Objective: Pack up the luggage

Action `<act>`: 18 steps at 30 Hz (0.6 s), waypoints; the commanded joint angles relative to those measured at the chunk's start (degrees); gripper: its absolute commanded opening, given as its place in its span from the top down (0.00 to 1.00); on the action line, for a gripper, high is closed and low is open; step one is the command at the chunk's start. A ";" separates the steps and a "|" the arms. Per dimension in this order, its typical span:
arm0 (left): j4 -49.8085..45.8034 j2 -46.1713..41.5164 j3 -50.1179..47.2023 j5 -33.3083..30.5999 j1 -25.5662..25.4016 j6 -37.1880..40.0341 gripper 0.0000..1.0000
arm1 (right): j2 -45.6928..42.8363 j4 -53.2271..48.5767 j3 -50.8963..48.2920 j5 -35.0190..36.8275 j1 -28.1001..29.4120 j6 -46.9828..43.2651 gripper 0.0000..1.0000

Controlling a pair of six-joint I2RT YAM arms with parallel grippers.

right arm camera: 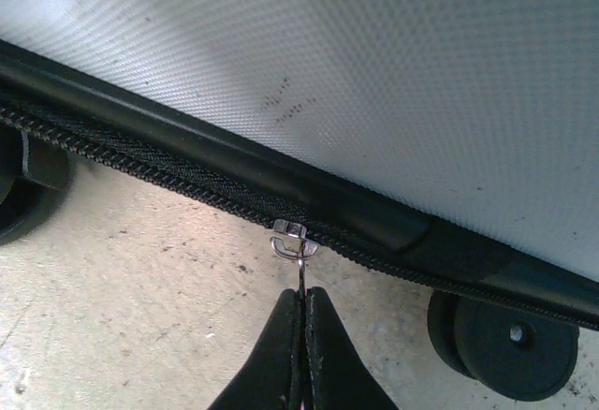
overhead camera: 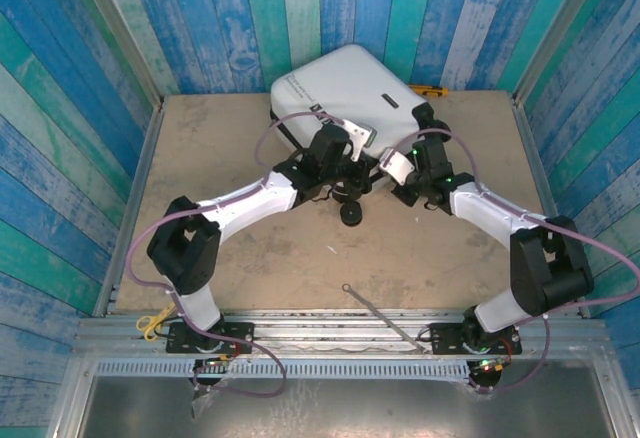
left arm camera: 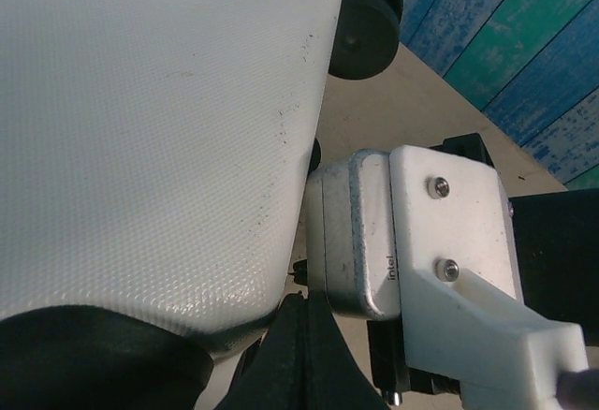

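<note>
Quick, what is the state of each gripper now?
Left gripper: shut, nothing seen between the fingers.
Right gripper: shut on the zipper pull.

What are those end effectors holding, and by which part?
Right end effector pinches the zipper pull on the luggage by its metal tab. Left end effector is shut; any hold cannot be told.

Lowercase "intel" printed sideways on edge of silver camera housing (left arm camera: 351, 237).
</note>
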 commanded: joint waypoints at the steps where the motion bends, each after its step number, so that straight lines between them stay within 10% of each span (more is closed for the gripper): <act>1: -14.56 7.83 -2.64 -2.27 -1.08 -1.56 1.00 | -1.11 0.92 -0.99 6.57 -2.45 -0.06 1.00; 18: -12.44 -0.80 -14.41 -11.32 8.31 -8.44 1.00 | 0.29 5.46 -0.33 13.88 -7.26 -2.36 1.00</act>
